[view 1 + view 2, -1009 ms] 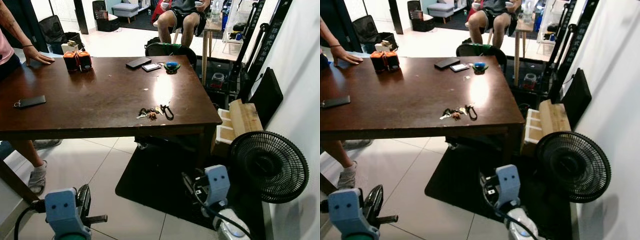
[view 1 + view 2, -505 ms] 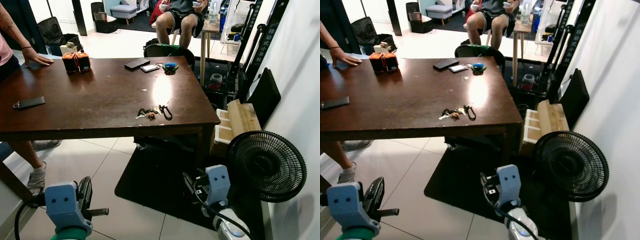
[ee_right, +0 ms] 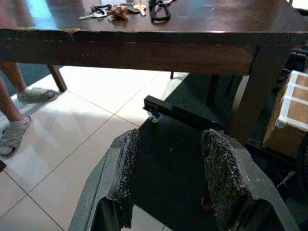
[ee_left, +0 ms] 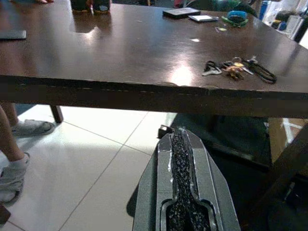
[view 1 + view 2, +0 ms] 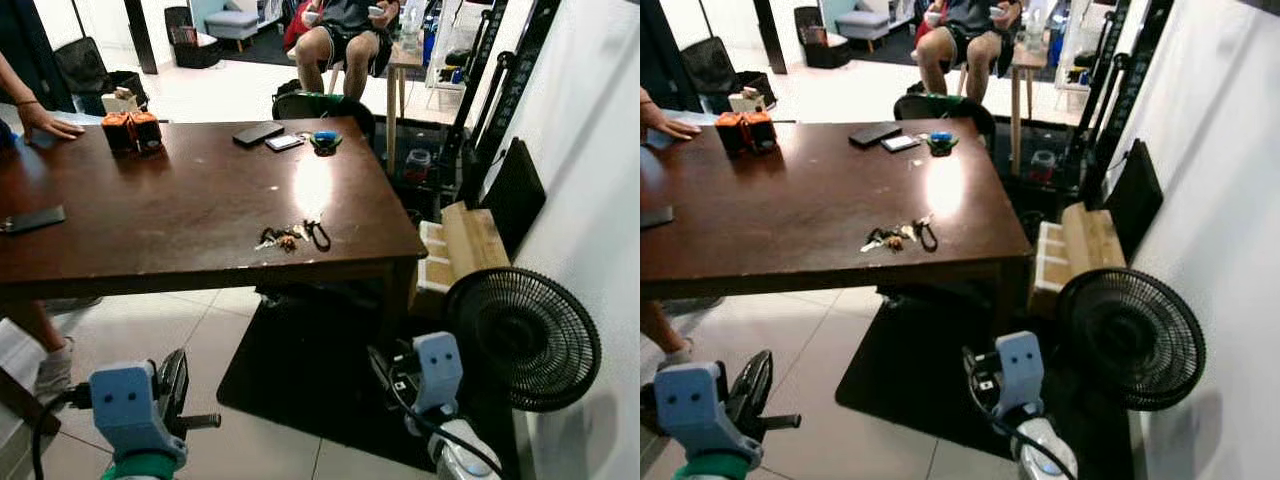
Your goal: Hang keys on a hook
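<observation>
The keys [image 5: 291, 236] are lying on the dark table [image 5: 180, 200], near its front edge and toward its right end, with a black loop at the right of the bunch. Nothing is touching them.

Farther back on the table, a dark phone [image 5: 258, 133], a smaller light device [image 5: 285, 142] and a blue-green object [image 5: 325, 139] are sitting close together near the far edge. Two orange and black blocks [image 5: 131, 130] are standing side by side toward the far left. Another dark phone [image 5: 33, 218] is lying at the left edge. A person's hand [image 5: 50, 125] is resting flat on the far left corner, and a person's foot in a grey sock is showing below the table on the left. Another person is sitting on a chair beyond the table.

To the right of the table, a cardboard box [image 5: 465, 235] is lying on the floor, and a black fan [image 5: 523, 338] is standing in front of it by the white wall.

Both arms are hanging low, in front of the table and well apart from the keys. The left gripper [image 4: 182, 163] is showing its fingers pressed together. The right gripper [image 3: 168, 178] is holding its fingers spread wide, with nothing between them.
</observation>
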Robot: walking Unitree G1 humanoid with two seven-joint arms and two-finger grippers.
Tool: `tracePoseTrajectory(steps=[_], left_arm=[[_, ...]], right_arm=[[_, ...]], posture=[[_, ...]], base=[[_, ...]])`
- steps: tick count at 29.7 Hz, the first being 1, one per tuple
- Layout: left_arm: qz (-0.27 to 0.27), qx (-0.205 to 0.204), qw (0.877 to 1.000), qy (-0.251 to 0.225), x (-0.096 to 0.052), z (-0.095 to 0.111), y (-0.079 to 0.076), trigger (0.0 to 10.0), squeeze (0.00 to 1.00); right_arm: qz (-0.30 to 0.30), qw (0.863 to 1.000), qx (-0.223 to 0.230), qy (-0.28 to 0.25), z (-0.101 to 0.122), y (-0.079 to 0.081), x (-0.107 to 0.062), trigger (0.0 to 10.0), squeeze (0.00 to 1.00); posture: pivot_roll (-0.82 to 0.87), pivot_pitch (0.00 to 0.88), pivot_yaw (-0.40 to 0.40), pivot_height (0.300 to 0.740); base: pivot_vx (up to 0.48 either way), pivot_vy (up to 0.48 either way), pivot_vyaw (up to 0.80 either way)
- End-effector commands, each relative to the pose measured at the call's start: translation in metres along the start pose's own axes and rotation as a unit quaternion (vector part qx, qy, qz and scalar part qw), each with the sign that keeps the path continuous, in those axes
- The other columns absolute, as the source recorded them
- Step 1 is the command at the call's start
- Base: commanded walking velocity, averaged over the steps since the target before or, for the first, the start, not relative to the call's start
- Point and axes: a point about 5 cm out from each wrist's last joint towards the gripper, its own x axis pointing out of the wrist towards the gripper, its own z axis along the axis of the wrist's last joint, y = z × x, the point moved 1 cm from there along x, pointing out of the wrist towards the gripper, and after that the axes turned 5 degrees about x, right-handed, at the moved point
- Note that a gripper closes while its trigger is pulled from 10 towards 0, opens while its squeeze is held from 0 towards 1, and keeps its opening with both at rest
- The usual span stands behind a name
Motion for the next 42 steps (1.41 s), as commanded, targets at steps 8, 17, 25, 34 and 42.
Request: tracePoseTrajectory(steps=[8,17,25,34,42], left_arm=[[0.002,0.004,1.0,0.013,-0.0035,-0.0039,0.0026,10.0,0.0],[0.001,0.003,1.0,0.013,-0.0036,-0.0039,0.0029,10.0,0.0],[0.002,0.002,1.0,0.014,-0.0043,-0.0043,0.0031,10.0,0.0],[0.002,0.002,1.0,0.015,-0.0042,-0.0042,0.0033,10.0,0.0],[0.003,0.002,1.0,0.017,-0.0047,-0.004,0.0039,10.0,0.0]], right_arm=[[0.001,1.0,0.0,0.011,-0.0073,0.0018,-0.0036,10.0,0.0],[0.003,1.0,0.001,0.011,-0.0072,0.002,-0.0034,10.0,0.0],[0.003,1.0,0.001,0.011,-0.0073,0.0024,-0.0034,10.0,0.0],[0.003,1.0,0.001,0.012,-0.0074,0.0025,-0.0033,10.0,0.0],[0.003,1.0,0.001,0.012,-0.0074,0.003,-0.0033,10.0,0.0]], posture=[[-0.06,0.061,0.099,0.74],[-0.06,0.061,0.099,0.74],[-0.06,0.061,0.099,0.74],[-0.06,0.066,0.098,0.74],[-0.06,0.069,0.097,0.74]], base=[[0.293,0.0,0.0],[0.278,0.0,0.0],[0.265,0.0,0.0],[0.167,0.0,0.0],[0.0,0.0,0.0]])
